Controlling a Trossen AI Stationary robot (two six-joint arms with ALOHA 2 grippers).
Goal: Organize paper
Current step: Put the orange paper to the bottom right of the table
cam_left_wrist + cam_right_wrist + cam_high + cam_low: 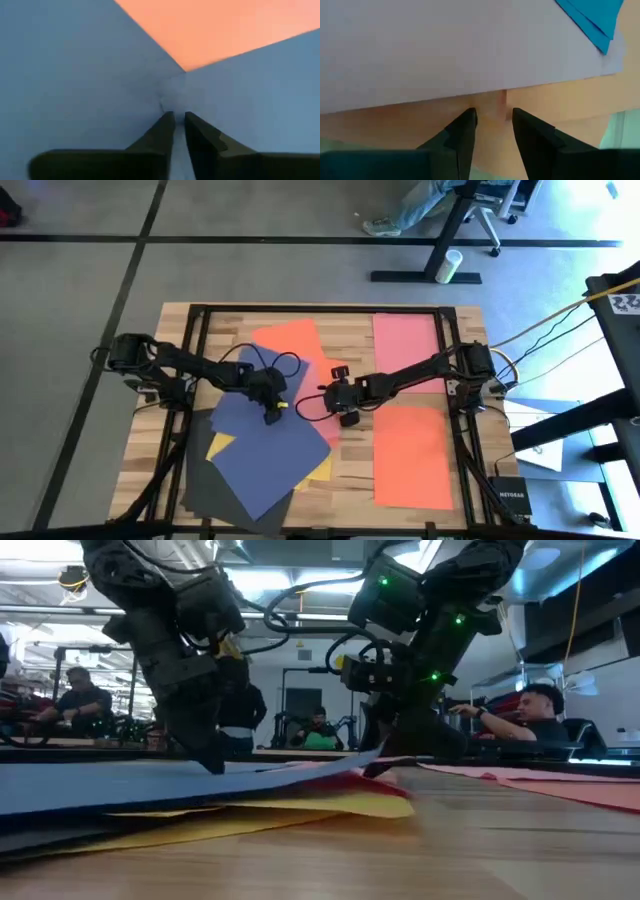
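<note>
A navy blue sheet (268, 442) lies slantwise at the table's middle left, over a yellow sheet (220, 446) and a dark grey sheet (212, 485). An orange sheet (290, 342) lies beyond them. At the right, a pink sheet (405, 338) lies far and an orange-red sheet (410, 458) near. My left gripper (272, 415) points down onto the blue sheet, fingers all but shut. My right gripper (338, 402) is open, low over bare wood, at the edge of a sheet (470, 55) that looks pale lilac there. Whether it touches that sheet I cannot tell. My left gripper comes from above, pointing down, and its nearly shut fingertips (165, 125) rest on the blue sheet's far part (167, 97). A crease or seam runs up to them there. Whether any paper is caught in the narrow slit I cannot tell. In the low view the sheet's right edge (360, 757) rides a little above the table.
A dark frame (200, 315) runs round the tabletop with both arm bases on it. Bare wood (350, 480) shows between the left pile and the right-hand sheets. People sit at desks in the room beyond the table.
</note>
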